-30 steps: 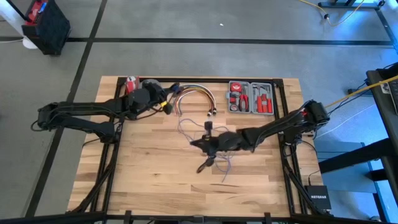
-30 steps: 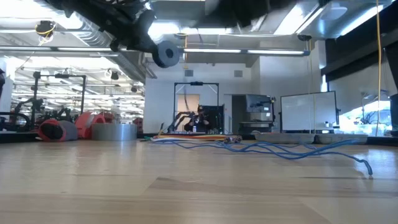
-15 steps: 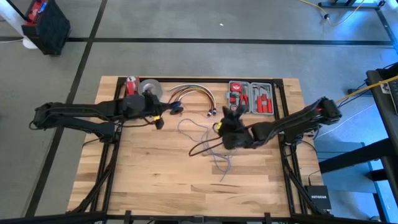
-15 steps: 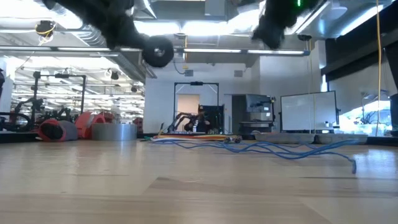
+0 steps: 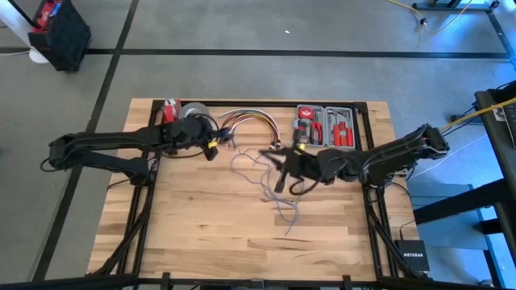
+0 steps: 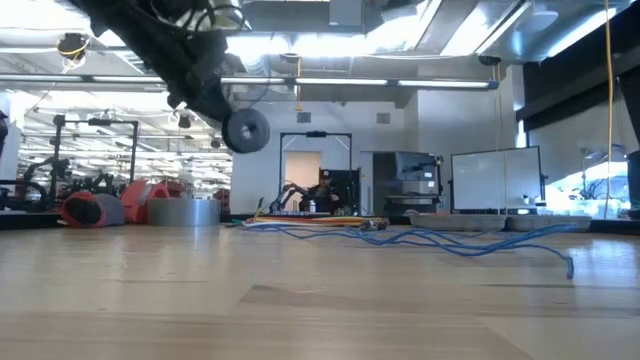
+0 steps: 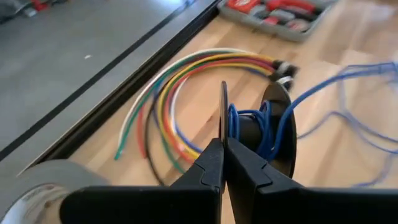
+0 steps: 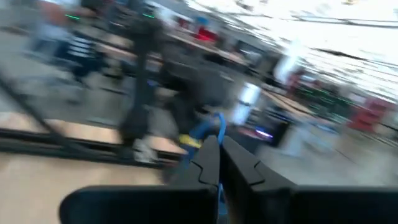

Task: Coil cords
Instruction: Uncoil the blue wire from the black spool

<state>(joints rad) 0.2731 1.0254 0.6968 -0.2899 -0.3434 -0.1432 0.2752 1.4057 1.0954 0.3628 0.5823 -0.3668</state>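
Note:
The cords are one thin blue wire. Part of it lies in loose loops on the table (image 5: pixel 280 208) (image 6: pixel 470 240). Another part is wound on the hub of a small black spool (image 7: pixel 255 127) (image 6: pixel 245 130). My left gripper (image 5: pixel 211 148) (image 7: pixel 222 146) hangs over the table's far left, tipped downward and shut on that spool. My right gripper (image 5: pixel 276 163) (image 8: pixel 217 146) is raised above the table's middle and shut on a stretch of the blue wire. It is out of the low view. My left gripper pinches the spool's near disc (image 7: pixel 223 118) at its rim between its two fingers. The spool is lifted clear of the table, with wire trailing from its hub toward the table. My right gripper pinches the blue wire (image 8: pixel 219 124) between its fingertips. The view is blurred and shows no more of the hold.
An arched bundle of coloured cables (image 5: pixel 251 121) (image 7: pixel 168 93) lies at the far edge, just beyond the spool. A grey tape roll (image 5: pixel 193 111) and a red object (image 5: pixel 170 106) sit at the far left. An open grey case of red tools sits at the far right.
My right gripper has risen from the table's middle and gone toward the far edge, out of the low view. The wire's free end on the table has slid a little. My left gripper has tipped downward, and the spool now hangs lower.

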